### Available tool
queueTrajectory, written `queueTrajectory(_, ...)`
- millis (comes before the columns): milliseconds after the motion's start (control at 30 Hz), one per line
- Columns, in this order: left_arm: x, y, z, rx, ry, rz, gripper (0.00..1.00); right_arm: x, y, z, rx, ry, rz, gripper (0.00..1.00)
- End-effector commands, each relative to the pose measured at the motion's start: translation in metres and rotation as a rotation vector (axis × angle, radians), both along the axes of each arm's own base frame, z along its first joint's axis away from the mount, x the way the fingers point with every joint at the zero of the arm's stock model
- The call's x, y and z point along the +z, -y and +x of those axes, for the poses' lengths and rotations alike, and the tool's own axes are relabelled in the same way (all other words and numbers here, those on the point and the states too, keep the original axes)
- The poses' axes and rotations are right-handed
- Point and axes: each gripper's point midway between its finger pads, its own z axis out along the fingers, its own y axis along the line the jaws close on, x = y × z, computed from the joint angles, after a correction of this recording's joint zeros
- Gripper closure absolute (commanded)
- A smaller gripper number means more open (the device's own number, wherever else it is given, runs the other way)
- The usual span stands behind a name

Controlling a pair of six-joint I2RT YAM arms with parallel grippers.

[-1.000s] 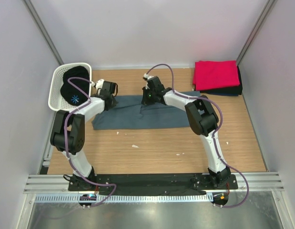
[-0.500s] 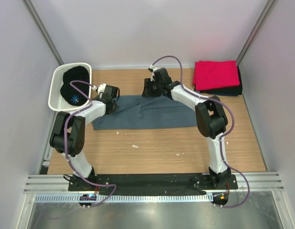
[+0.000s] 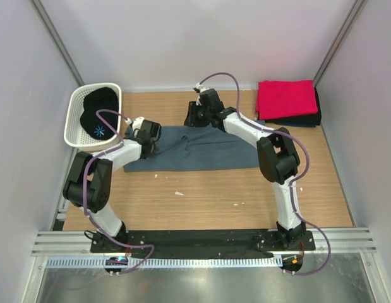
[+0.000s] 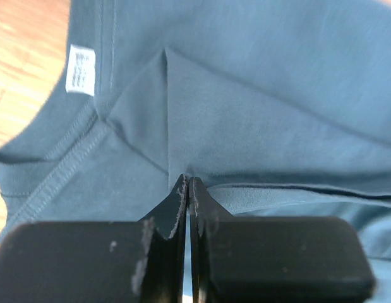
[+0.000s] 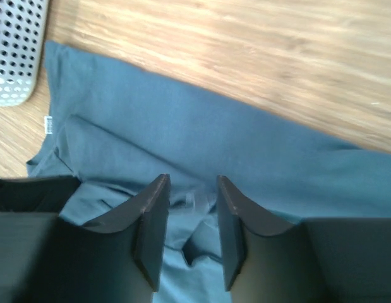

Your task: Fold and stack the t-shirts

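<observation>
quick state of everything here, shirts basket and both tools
blue-grey t-shirt: partly folded, flat on table
red t-shirt: folded, atop dark folded shirts
basket: holding dark cloth
left tool: shut, pinching blue-grey t-shirt
right tool: open, over blue-grey t-shirt

Wooden table (image 3: 201, 202) bears blue-grey t-shirt (image 3: 208, 151), basket (image 3: 69, 123), red-topped stack (image 3: 287, 98), perhaps crumbs (image 3: 179, 193).

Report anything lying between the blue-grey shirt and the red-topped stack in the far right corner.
No object lies between the blue-grey shirt and the red-topped stack; the wood there shows nothing on it. Only the right arm crosses above that gap, over the shirt's right end.
</observation>
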Motion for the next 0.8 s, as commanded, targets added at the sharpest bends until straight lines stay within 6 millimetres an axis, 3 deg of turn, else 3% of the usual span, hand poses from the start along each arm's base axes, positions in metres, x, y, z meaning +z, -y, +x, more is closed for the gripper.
queueTrajectory(0, 0.011, -0.001, 0.001, -0.027, 0.057, 0.044, 1.0, 0.01, -0.022, 0.007, 0.013, 0.052, 0.009, 0.6)
queueTrajectory(133, 0.009, -0.001, -0.003, -0.034, 0.057, 0.036, 1.0, 0.007, -0.028, 0.006, 0.025, 0.075, -0.04, 0.73)
queueTrajectory(267, 0.006, -0.004, -0.008, -0.027, 0.057, 0.04, 1.0, 0.002, -0.035, -0.007, 0.064, 0.096, -0.105, 0.83)
queueTrajectory(467, 0.017, -0.002, -0.005, -0.029, 0.083, 0.034, 1.0, -0.009, -0.041, -0.037, 0.14, 0.085, -0.138, 0.89)
queueTrajectory(767, 0.025, -0.009, -0.003, -0.014, 0.092, 0.065, 1.0, -0.043, -0.022, -0.059, 0.137, 0.021, -0.189, 0.97)
